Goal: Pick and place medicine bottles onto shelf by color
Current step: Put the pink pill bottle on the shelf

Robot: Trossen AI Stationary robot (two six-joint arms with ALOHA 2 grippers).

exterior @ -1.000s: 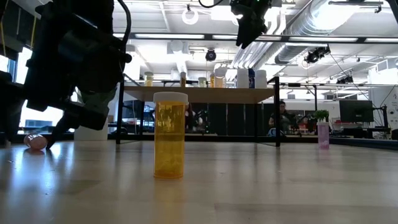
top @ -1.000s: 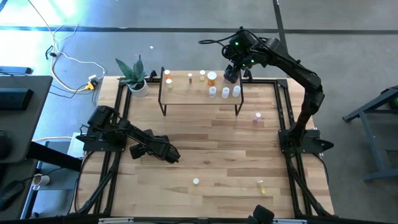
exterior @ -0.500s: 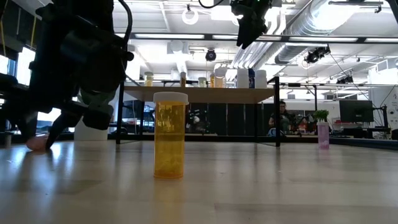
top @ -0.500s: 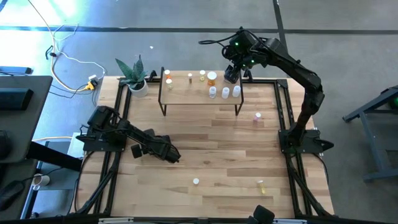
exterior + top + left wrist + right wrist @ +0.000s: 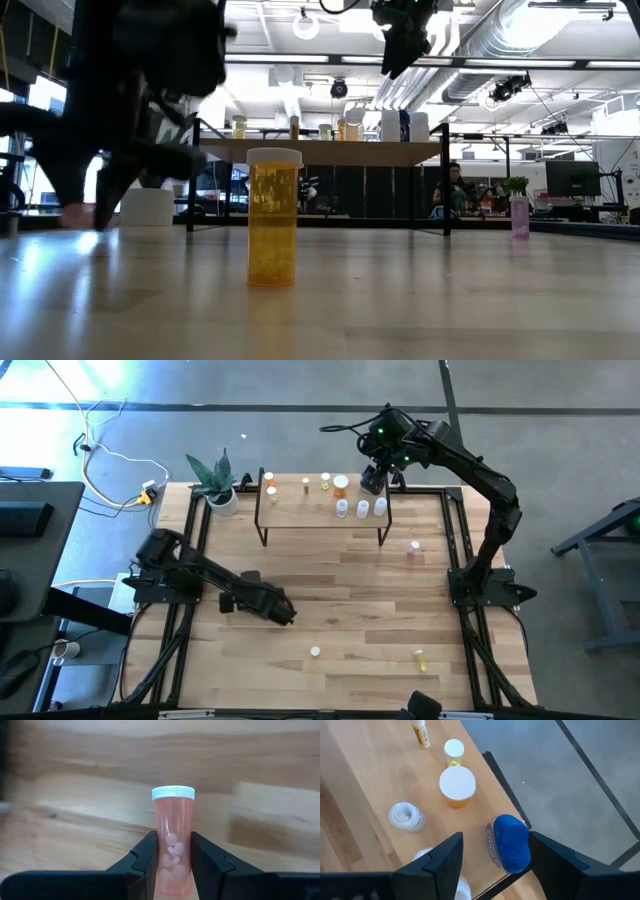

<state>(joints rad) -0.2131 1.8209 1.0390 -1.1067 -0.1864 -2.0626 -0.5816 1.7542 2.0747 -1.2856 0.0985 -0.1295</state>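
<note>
Pink pills fill the translucent pink bottle with a white cap (image 5: 173,845) now clamped between the dark fingers (image 5: 149,865) of the left tool (image 5: 172,870), drawn in narrow against the bottle's sides, low over the light wooden counter (image 5: 360,590). From above, the bottle is hidden under the left tool (image 5: 283,612); in the low view the arm is a dark blur and the grip is hard to make out. Beyond the left tool, across the counter, stands the small raised shelf of light wood on thin dark legs (image 5: 300,512). Over its far end hangs the right tool (image 5: 492,862), fingers partly open and gripping nothing. Just ahead of it a blue bottle (image 5: 509,842) sits at the shelf's edge, beside an orange bottle with a white cap (image 5: 457,785); a white-capped bottle beneath the fingers is partly cut off.
</note>
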